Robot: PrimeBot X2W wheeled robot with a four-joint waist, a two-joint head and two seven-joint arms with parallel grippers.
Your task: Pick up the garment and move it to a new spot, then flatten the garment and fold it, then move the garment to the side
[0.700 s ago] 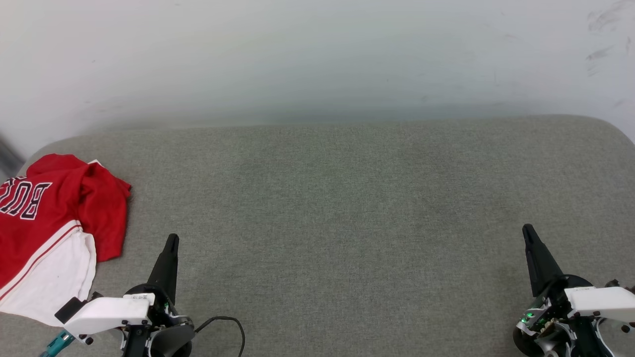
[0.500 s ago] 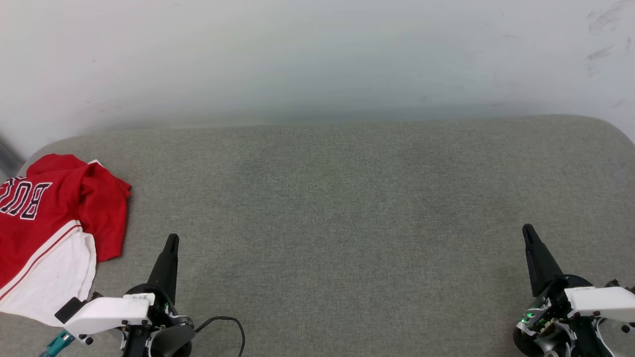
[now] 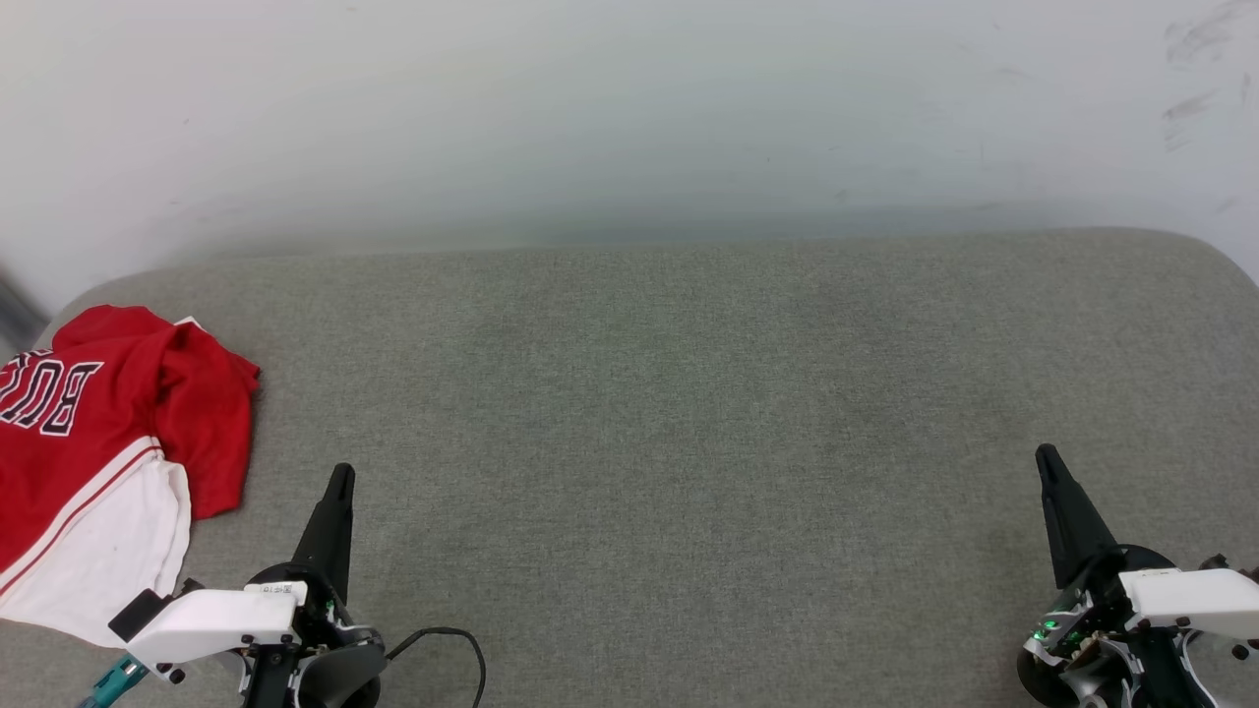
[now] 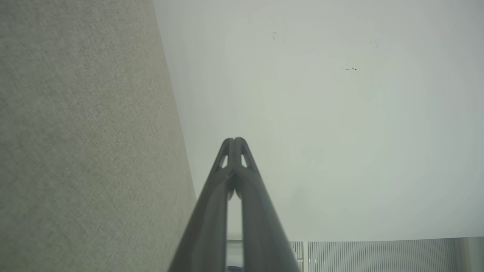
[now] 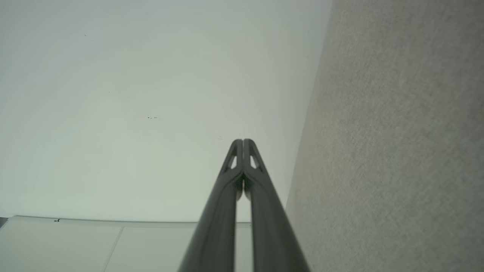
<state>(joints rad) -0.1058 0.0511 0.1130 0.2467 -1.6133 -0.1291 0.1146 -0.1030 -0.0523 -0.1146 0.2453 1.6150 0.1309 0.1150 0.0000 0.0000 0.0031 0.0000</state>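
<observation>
Coarse grey woven worktop [image 3: 689, 442]; crumpled red-and-white garment [image 3: 98, 442] at nine o'clock; left end effector [image 3: 340, 477], right end effector [image 3: 1045, 457] both pinched together.

Red shirt [image 3: 108, 423] with a white sleeve [image 3: 103, 565], thin red and white stripes [image 3: 103, 489], black letters [image 3: 47, 395] edged white, plain grey-green cloth table [image 3: 689, 442], pale white wall [image 3: 590, 118] with dark marks [image 3: 1188, 104], black left gripper [image 3: 340, 477], black right gripper [image 3: 1044, 455]
</observation>
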